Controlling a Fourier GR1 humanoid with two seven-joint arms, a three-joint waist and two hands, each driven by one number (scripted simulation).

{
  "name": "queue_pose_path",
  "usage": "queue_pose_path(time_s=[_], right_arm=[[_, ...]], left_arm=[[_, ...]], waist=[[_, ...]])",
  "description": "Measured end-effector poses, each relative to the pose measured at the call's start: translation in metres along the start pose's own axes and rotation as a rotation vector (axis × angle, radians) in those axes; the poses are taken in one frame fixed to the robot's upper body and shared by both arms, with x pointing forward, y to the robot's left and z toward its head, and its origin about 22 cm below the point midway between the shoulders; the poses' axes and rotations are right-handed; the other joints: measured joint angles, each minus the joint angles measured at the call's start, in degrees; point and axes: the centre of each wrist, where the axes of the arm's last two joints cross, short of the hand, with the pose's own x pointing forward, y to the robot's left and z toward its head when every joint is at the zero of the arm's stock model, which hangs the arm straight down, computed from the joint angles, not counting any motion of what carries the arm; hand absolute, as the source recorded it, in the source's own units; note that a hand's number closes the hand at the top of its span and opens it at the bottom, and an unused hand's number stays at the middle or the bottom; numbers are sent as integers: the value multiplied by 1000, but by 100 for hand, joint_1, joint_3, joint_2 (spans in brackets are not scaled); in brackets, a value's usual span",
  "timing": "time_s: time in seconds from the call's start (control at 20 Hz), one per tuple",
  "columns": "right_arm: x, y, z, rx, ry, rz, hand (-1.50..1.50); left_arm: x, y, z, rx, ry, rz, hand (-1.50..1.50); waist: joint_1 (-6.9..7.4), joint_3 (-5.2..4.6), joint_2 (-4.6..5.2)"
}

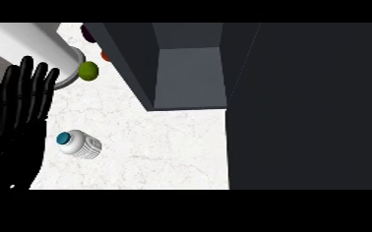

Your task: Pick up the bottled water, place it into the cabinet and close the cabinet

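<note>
The white bottled water (78,144) with its teal cap lies on its side on the marble counter (160,147), its label unreadable, just right of the left hand (22,113) resting with straight, spread fingers, before the open dark cabinet (189,73)

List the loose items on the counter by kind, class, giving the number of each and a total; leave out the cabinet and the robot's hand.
Water bottle: 1, white with a teal cap, beside the left hand.
Large white cylinder: 1.
Green ball: 1.
Partly hidden small things at the cabinet edge: 2, one dark purple, one orange.
Total: 5
</note>
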Motion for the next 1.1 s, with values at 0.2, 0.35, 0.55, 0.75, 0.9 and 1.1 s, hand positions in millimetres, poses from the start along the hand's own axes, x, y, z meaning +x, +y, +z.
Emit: queue_pose_path(time_s=[0.2,0.35,0.55,0.75,0.9,1.1], right_arm=[[8,-5,9,-2,-21,45,-150],[11,-5,17,0,10,34,-150],[6,3,35,-7,156,-132,-150],[15,4,49,-13,226,-215,-150],[18,0,60,-13,241,-242,-150],[16,1,74,-13,257,-260,-150]], left_arm=[[0,15,4,-117,-15,61,-150],[-6,18,19,-204,61,168,-150],[-24,25,48,-197,310,323,-150],[-19,50,64,-196,421,402,-150],[-15,69,73,-188,461,429,-150],[-4,86,86,-196,485,441,-150]], waist=[[85,-73,37],[124,-93,63],[145,-102,67],[161,-107,57],[162,-109,57],[168,-110,57]])
